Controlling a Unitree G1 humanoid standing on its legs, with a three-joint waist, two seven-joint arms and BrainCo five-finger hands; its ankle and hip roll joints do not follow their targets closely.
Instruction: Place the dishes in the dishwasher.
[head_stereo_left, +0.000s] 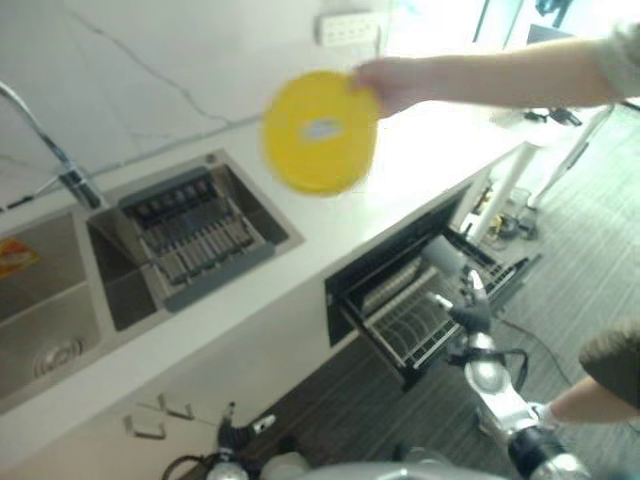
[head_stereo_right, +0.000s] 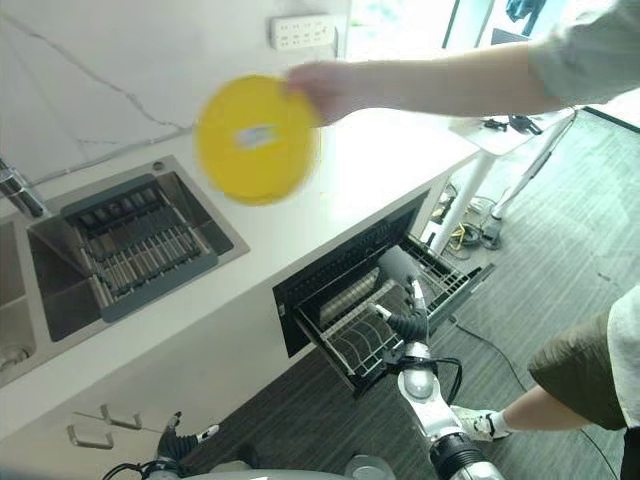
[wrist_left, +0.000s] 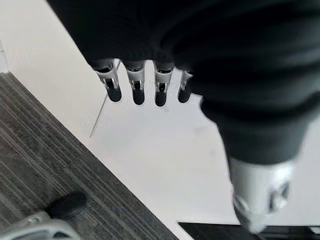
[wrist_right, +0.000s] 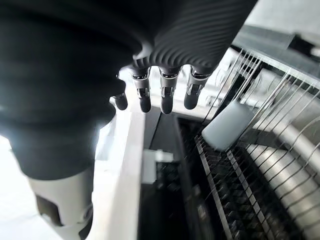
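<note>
A person's hand (head_stereo_left: 385, 82) holds a round yellow plate (head_stereo_left: 320, 131) in the air above the white counter (head_stereo_left: 400, 170). Below the counter the dishwasher's wire rack (head_stereo_left: 415, 325) is pulled out, and a pale cup (head_stereo_left: 443, 256) lies in it. My right hand (head_stereo_right: 411, 322) hovers over the rack's front, fingers (wrist_right: 166, 95) relaxed and holding nothing; the cup (wrist_right: 227, 125) shows just past them. My left hand (head_stereo_left: 229, 437) hangs low by the white cabinet front, fingers (wrist_left: 137, 90) relaxed and empty.
A sink (head_stereo_left: 60, 300) with a grey draining rack (head_stereo_left: 195, 240) and a tap (head_stereo_left: 72, 180) is set in the counter at the left. The person's leg (head_stereo_right: 560, 385) stands close at the right. A white table (head_stereo_right: 500, 140) stands beyond the dishwasher.
</note>
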